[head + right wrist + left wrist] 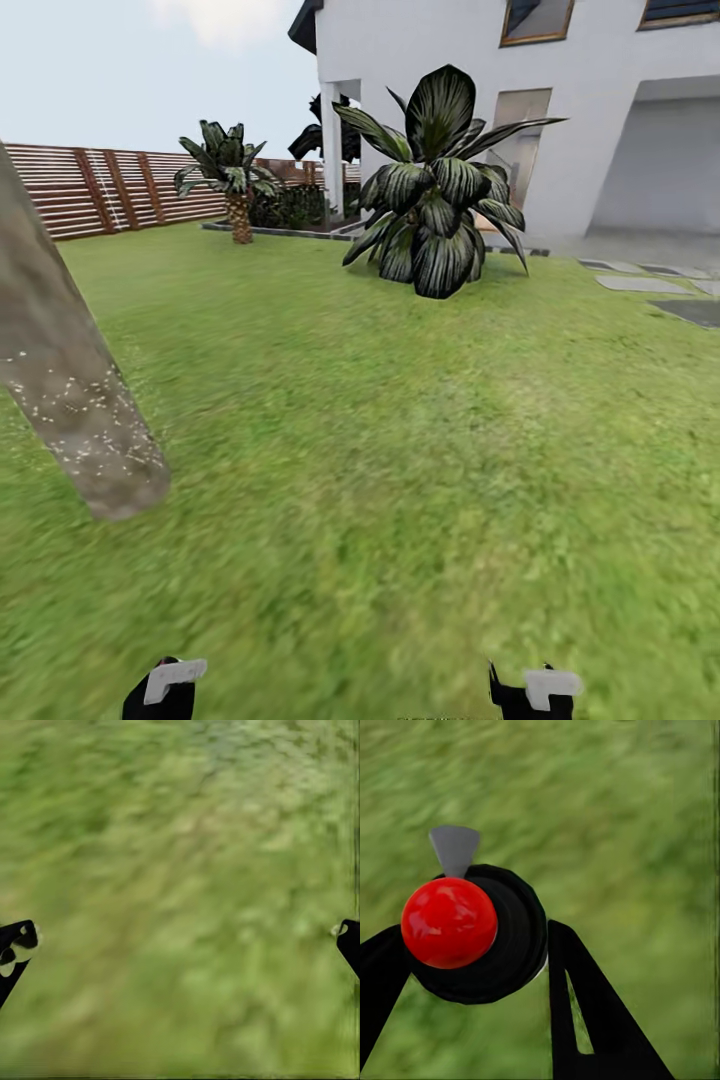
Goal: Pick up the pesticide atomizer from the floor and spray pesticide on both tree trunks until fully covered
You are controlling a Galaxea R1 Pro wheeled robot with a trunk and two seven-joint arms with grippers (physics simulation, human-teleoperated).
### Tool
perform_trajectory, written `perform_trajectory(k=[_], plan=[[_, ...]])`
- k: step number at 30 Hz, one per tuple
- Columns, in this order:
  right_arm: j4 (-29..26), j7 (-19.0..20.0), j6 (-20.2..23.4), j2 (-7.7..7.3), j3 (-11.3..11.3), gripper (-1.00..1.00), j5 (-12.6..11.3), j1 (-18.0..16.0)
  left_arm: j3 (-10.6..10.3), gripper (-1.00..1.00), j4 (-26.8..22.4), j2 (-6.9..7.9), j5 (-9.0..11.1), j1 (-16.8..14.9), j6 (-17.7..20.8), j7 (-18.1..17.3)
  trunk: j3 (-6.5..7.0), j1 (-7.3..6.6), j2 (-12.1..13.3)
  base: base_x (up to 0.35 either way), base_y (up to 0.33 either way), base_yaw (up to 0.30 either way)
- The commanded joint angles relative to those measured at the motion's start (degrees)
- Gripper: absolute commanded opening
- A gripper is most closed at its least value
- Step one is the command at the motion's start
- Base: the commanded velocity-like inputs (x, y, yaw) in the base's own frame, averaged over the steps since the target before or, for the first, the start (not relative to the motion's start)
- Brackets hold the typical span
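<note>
One tree trunk, thick, pale grey-brown and leaning, rises from the lawn at the left of the head view. Whitish pesticide specks dot its lower part. In the left wrist view my left gripper is shut on the pesticide atomizer, seen end-on as a dark round body with a red ball and a grey spray tip over grass. My right gripper is open, its fingertips far apart above bare grass. Both wrists peek in at the head view's lower edge.
Green lawn spreads ahead. A large dark-leaved plant and a short palm stand further off. Behind them run a brown slat fence and a white house. Grey paving slabs lie at the right.
</note>
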Motion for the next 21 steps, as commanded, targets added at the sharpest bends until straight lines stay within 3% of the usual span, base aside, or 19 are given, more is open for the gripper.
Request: perform_trajectory(k=[1, 21], plan=[[0.0, 0.0, 0.0, 0.00, 0.0, 1.00, 0.0, 0.0, 0.0, -1.00, 0.0, 0.04, 0.0, 0.2, 0.0, 0.0, 0.00, 0.00, 0.0, 0.000, 0.000, -0.300], [0.1, 0.0, 0.0, 0.00, 0.0, 1.00, 0.0, 0.0, 0.0, -1.00, 0.0, -0.13, -0.1, 0.5, 0.0, 0.0, 0.00, 0.00, 0.0, -0.195, -0.188, -0.300]])
